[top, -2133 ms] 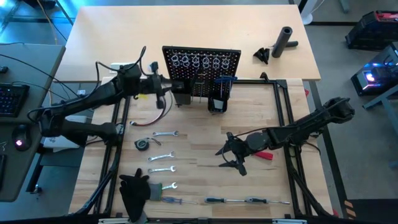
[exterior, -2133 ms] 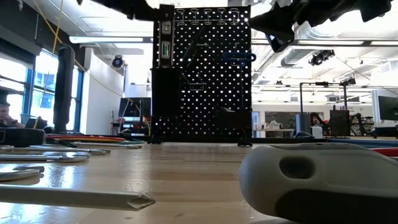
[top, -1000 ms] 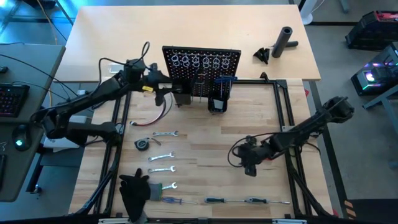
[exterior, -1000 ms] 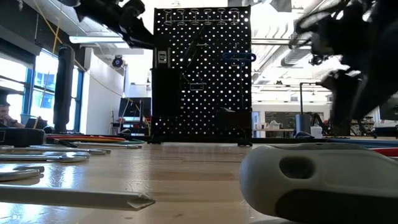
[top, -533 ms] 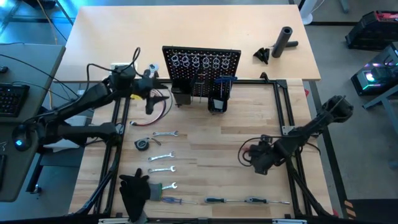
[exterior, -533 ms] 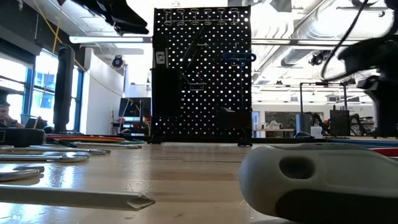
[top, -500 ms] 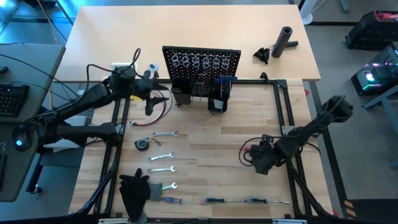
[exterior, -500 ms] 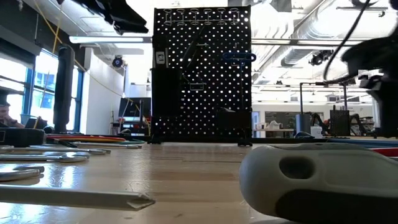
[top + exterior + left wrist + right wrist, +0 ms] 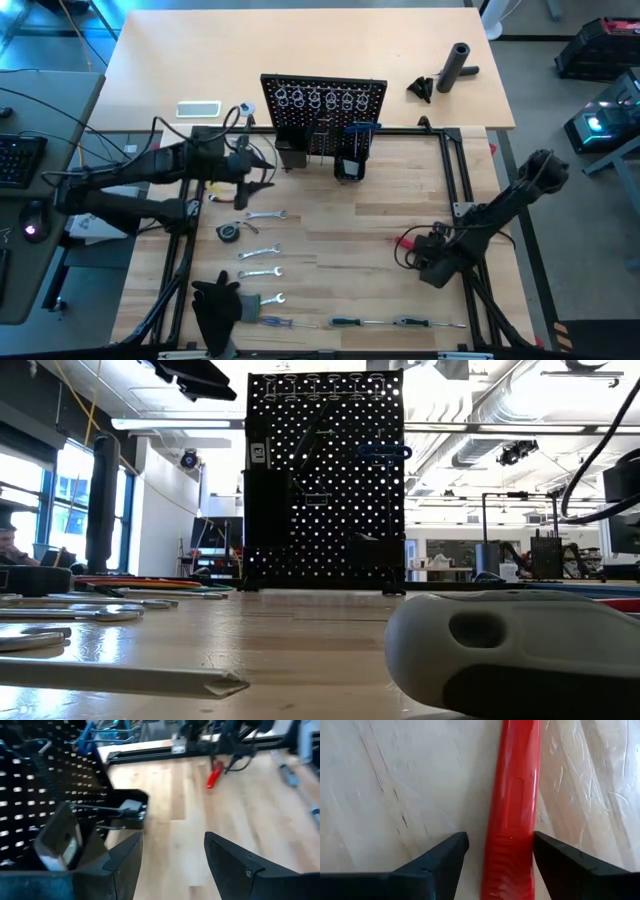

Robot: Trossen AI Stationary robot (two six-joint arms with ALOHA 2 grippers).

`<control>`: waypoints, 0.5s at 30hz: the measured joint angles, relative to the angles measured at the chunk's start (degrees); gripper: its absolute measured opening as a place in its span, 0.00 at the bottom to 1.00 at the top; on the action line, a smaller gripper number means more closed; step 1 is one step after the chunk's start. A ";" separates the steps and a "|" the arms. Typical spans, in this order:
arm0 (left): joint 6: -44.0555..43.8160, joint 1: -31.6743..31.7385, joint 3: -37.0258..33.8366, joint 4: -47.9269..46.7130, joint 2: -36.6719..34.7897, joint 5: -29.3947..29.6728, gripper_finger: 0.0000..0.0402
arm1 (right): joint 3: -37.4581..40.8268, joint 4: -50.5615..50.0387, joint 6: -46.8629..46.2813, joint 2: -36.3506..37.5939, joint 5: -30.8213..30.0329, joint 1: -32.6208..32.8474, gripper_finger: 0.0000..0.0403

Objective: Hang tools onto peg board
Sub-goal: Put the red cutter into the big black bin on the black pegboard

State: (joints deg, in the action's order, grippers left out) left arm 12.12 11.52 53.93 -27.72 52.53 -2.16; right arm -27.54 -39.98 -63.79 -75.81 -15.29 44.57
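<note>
Between the wide-spread fingers of the right gripper, the red-handled tool.

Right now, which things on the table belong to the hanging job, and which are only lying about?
For the job:
- peg board
- silver wrenches
- screwdrivers
- red-handled tool, between the open fingers of the right gripper
- left gripper, open beside the board

Lying about:
- black cylinder
- black cloth
- white flat item

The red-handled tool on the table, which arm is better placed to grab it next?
Right. The right gripper is open, straddling the red-handled tool; the left gripper is empty near the peg board.
</note>
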 joint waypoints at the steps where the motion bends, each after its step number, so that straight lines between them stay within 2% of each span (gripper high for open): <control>1: 0.00 -1.02 0.00 -0.03 0.00 2.40 0.52 | 0.24 0.42 -0.75 0.10 -0.51 0.32 0.56; 5: 0.15 -4.80 0.00 -0.88 0.00 12.72 0.52 | 0.60 1.82 -0.82 1.03 -1.69 1.19 0.46; 7: 0.12 -6.55 0.00 -1.14 0.00 15.69 0.52 | 0.69 2.39 -0.70 1.69 -1.81 1.19 0.38; 10: -0.21 -9.28 0.00 -0.96 0.18 16.82 0.52 | 0.67 2.46 -0.36 1.79 -1.98 1.19 0.30; 15: -1.55 -14.28 0.00 -0.06 1.16 18.10 0.52 | 0.67 2.57 -0.26 1.77 -2.77 1.19 0.30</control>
State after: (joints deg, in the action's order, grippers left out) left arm 10.57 -2.76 53.93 -27.77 53.69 15.95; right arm -26.87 -37.40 -64.05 -74.04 -18.05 45.76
